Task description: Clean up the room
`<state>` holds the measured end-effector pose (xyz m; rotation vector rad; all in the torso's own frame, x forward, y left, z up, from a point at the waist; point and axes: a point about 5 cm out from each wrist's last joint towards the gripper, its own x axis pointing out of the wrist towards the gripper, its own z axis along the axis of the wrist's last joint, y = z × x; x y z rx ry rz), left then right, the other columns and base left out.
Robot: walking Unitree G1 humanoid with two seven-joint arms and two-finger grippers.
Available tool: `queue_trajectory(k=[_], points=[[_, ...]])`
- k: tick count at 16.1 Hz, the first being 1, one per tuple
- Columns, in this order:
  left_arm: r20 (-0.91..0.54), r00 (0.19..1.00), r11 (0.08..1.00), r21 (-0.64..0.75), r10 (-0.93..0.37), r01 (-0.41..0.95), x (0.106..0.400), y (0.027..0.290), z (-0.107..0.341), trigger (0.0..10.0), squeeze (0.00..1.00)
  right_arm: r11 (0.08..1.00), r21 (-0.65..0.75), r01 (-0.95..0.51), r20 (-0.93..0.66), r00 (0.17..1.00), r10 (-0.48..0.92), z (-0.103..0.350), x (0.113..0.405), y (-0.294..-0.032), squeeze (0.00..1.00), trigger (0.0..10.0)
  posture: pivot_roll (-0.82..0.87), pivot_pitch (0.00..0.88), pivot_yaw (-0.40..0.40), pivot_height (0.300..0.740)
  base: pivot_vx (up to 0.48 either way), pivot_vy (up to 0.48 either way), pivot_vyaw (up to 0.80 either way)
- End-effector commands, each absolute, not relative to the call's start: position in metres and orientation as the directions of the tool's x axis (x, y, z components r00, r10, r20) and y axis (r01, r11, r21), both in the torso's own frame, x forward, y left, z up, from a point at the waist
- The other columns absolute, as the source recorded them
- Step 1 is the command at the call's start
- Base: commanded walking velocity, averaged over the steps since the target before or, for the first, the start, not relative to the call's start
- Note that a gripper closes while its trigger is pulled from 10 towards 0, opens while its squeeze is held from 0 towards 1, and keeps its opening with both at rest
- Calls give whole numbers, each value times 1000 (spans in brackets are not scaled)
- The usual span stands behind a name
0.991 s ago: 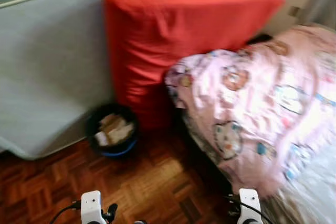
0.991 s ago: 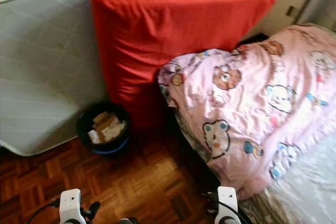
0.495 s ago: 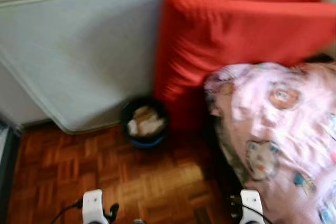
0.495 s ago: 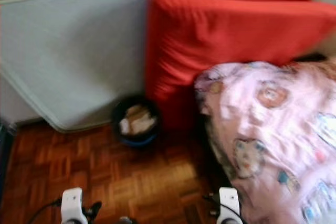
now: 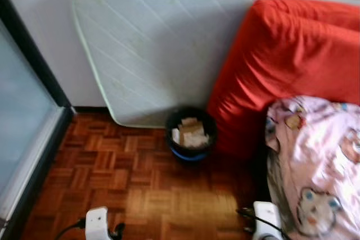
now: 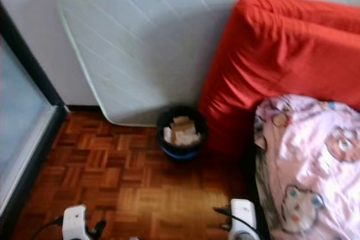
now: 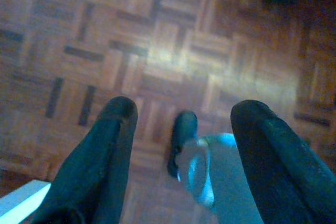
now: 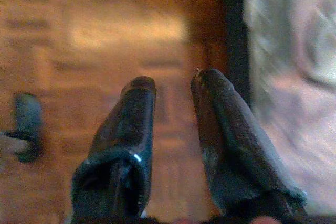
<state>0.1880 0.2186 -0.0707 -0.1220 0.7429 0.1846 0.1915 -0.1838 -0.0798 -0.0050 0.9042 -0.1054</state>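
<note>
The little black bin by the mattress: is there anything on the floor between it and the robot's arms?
Only bare parquet floor lies between the bin and the arms, seen in both eye views.

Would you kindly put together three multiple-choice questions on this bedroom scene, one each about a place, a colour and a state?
1. Where does the waste bin stand?
A. On the bed
B. On the parquet floor, by the leaning mattress
C. Against the glass door

2. What colour is the big cushion beside the bin?
A. Red
B. Blue
C. Green

3. How is the left gripper?
A. Shut on paper
B. Shut on a cloth
C. Open, holding nothing

Answers: 1 B, the bin sits on the wood at the mattress's lower edge. 2 A, its cover is plain red. 3 C, the left wrist view shows its fingers spread over bare floor.
</note>
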Motion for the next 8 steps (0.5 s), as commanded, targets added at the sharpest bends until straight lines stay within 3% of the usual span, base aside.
queue_trajectory(k=[1, 3, 8], points=[[-705, 700, 979, -41, 114, -201, 182, 215, -75, 10000, 0, 993, -67, 100, -800, 590, -113, -83, 183, -192, 0, 10000, 63, 82, -40, 740, 0, 0, 800], [-707, 698, 979, -40, 114, -200, 181, 215, -75, 10000, 0, 993, -61, 106, -796, 594, -112, -83, 183, -192, 0, 10000, 63, 81, -41, 740, 0, 0, 650], [-705, 699, 979, -37, 118, -203, 183, 216, -75, 10000, 0, 985, -36, 171, -791, 597, -133, -83, 183, -195, 0, 10000, 66, 106, -41, 740, 0, 0, 0]])
